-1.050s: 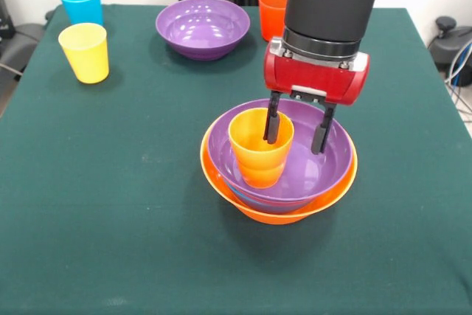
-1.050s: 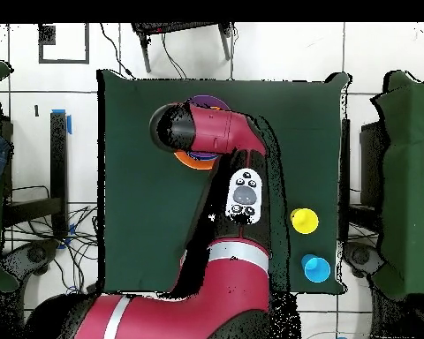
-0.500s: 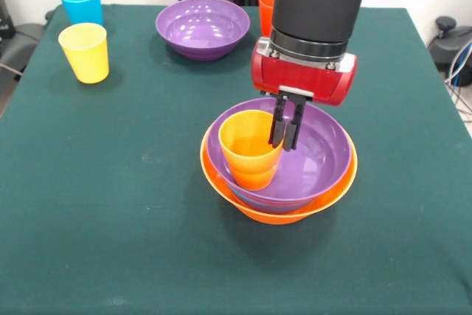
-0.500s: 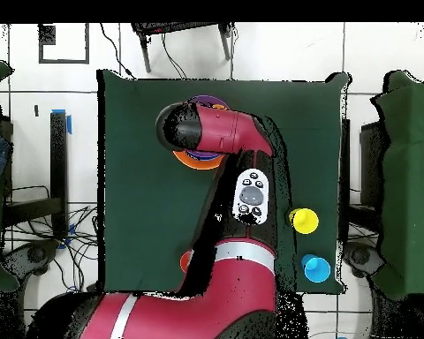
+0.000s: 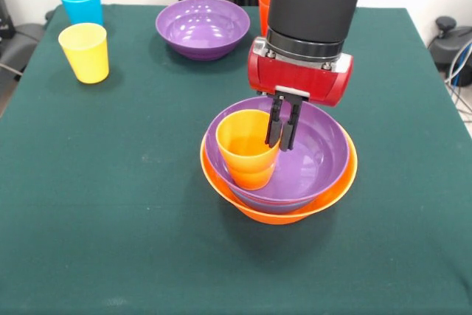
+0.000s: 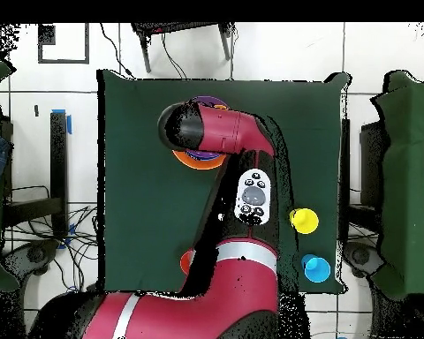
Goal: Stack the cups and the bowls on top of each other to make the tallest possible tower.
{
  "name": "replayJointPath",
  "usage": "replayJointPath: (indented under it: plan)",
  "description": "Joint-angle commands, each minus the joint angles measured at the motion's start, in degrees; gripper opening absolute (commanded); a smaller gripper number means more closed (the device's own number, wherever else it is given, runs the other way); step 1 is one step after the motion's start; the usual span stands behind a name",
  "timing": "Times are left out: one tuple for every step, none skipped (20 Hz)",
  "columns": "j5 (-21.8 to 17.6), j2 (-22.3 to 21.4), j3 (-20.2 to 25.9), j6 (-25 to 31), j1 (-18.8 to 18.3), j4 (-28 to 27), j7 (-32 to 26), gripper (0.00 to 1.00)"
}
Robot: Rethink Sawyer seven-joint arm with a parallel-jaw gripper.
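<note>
Orange plastic marks the middle of the scene: the orange cup (image 5: pixel 249 149) sits inside the purple bowl (image 5: pixel 310 164), which is nested in the orange bowl (image 5: pixel 295 212) to form the tower (image 5: pixel 278 182) on the green table (image 5: pixel 110 204). The gripper (image 5: pixel 283 119) hangs over that cup's rim on the side toward the bowl's centre, and its two dark fingers (image 5: pixel 274 123) are drawn close together, pinching the cup's wall, one finger inside the cup and one outside. The cup stands mouth up, its long axis nearly vertical but tipped a little away from the gripper, its base low in the purple bowl.

Behind the tower, a second purple bowl (image 5: pixel 202 27) rests mouth up. A red-orange cup (image 5: pixel 264 7) shows just behind the arm (image 5: pixel 313 5), mostly hidden by it. Far from the tower, toward the table's corner, a yellow cup (image 5: pixel 85 52) stands upright, with a blue cup (image 5: pixel 81 3) just behind it.

From overhead, the arm (image 6: pixel 224 141) covers most of the tower (image 6: pixel 193 159); only slivers of orange and purple show beside it. The yellow cup (image 6: pixel 304 221) and the blue cup (image 6: pixel 315 267) stand well apart from the tower, near the table's edge.
</note>
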Motion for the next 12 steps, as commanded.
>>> replayJointPath:
  plan:
    - [-2.8, 2.7, 4.8, -0.4, -0.2, 2.4, 1.8, 0.0]
    - [-2.8, 2.7, 4.7, -0.6, -0.1, 2.4, 2.1, 0.0]
    - [-2.5, 2.6, 4.9, -0.8, -0.1, 2.6, 2.4, 0.0]
    - [-2.3, 2.4, 4.9, -1.1, 0.0, 3.1, 2.9, 0.0]
    - [-2.3, 2.3, 4.6, -1.1, 0.3, 3.2, 3.3, 0.0]
    - [-2.1, 2.2, 4.6, -1.1, 0.6, 3.3, 3.6, 0.0]
    - [-2.1, 2.2, 4.5, -1.3, 0.7, 3.5, 3.9, 0.0]
    - [-2.1, 2.3, 4.3, -1.4, 0.9, 3.4, 4.2, 0.0]
    - [-2.0, 2.3, 4.2, -1.5, 1.1, 3.4, 4.5, 0.0]
    - [-1.9, 2.3, 4.1, -1.5, 1.3, 3.4, 4.8, 0.0]
    - [-1.9, 2.3, 3.9, -1.6, 1.5, 3.5, 5.0, 0.0]
    - [-1.8, 2.3, 3.9, -1.6, 1.6, 3.5, 5.2, 0.0]
